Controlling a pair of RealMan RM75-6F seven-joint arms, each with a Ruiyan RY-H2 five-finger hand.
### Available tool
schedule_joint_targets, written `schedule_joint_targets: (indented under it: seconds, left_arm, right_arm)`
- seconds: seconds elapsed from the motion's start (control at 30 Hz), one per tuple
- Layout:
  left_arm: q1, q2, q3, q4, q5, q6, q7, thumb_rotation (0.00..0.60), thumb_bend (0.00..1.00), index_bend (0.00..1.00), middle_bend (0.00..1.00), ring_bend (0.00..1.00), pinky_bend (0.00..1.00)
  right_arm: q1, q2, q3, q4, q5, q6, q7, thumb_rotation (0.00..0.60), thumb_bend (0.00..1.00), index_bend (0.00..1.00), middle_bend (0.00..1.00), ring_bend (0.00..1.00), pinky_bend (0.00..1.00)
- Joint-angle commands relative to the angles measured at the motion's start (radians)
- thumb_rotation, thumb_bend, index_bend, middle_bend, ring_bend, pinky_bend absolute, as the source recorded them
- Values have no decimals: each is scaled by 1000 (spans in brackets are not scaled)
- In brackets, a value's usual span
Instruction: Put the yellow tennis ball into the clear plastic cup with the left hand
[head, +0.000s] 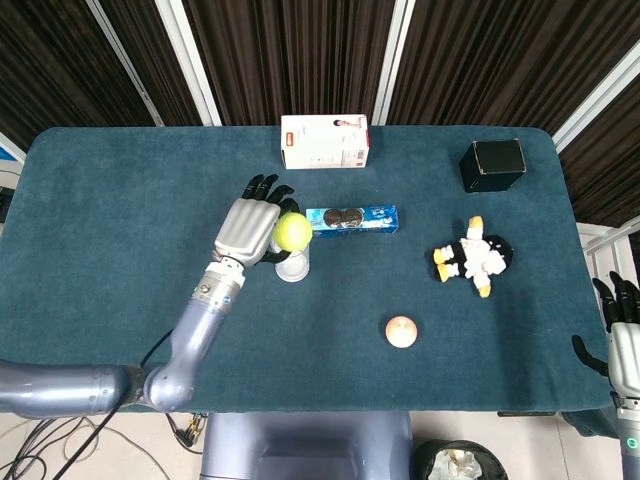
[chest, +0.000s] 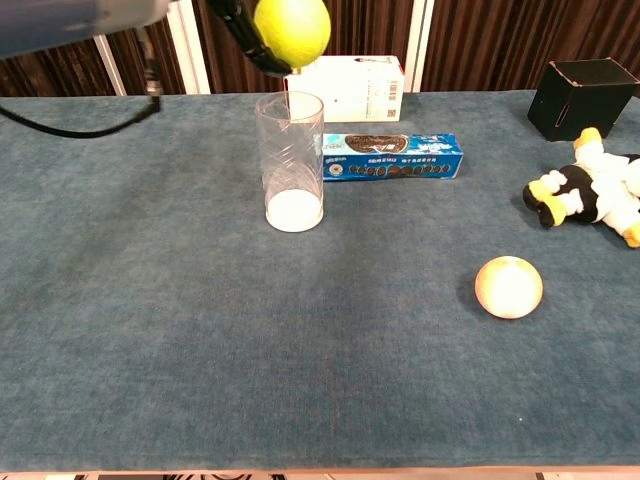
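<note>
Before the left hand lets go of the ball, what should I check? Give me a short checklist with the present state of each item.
1. Left hand holds the tennis ball: ok.
2. Ball is above the cup's mouth: ok in the chest view.
3. Clear plastic cup stands upright: ok.
4. Cup holds nothing else: ok.
5. Ball fits the cup's mouth: cannot tell.
6. Right hand is far from the cup: ok.
</note>
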Motion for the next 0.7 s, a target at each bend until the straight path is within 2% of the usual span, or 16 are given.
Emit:
schedule_joint_targets:
  seconds: [0.03, 0.43, 0.7]
  left_arm:
    - [-25, -34, 10, 37, -24, 30, 33, 600, 311, 500, 184, 0, 0]
    - [-40, -84, 34, 111, -74, 52, 56, 600, 288, 470, 181, 0, 0]
    - [-53, -83, 51, 109, -101, 25, 85, 600, 178, 281, 142, 0, 0]
  right_arm:
    - [-4, 4, 4, 0, 3, 5, 9, 600, 352, 132, 35, 47, 0]
    - [-7, 10, 7, 0, 6, 7, 23, 600, 352, 132, 35, 47, 0]
    - [-7, 10, 11, 0, 14, 6, 20, 600, 352, 132, 35, 47, 0]
